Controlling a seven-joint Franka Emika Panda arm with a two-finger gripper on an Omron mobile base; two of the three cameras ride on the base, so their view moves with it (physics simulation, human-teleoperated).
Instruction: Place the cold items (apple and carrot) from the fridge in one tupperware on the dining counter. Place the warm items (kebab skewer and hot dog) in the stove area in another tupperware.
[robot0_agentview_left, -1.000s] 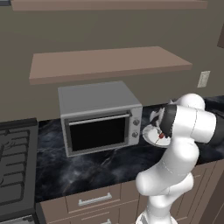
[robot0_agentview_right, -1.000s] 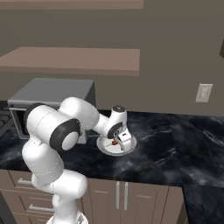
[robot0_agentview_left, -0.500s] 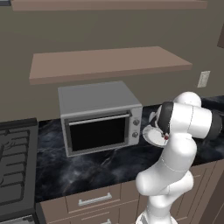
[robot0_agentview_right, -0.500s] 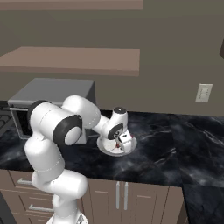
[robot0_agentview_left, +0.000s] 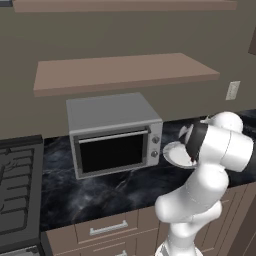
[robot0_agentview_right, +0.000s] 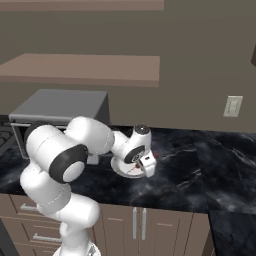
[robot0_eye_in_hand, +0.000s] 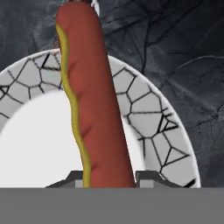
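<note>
Toaster oven (robot0_agentview_left: 114, 133) beside white plate (robot0_agentview_left: 175, 154) on dark counter (robot0_agentview_right: 210, 165)

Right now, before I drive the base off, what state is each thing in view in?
Hot dog: between the pincer tips, gripped, lying across the plate.
Pincer: shut on the hot dog, low over the plate.
Plate: flat on the dark counter, right of the toaster oven.
Toaster oven: door closed.
Stove: burners bare where visible.

Base views flank arm, share plate (robot0_agentview_left: 175, 153); hand view close above.
</note>
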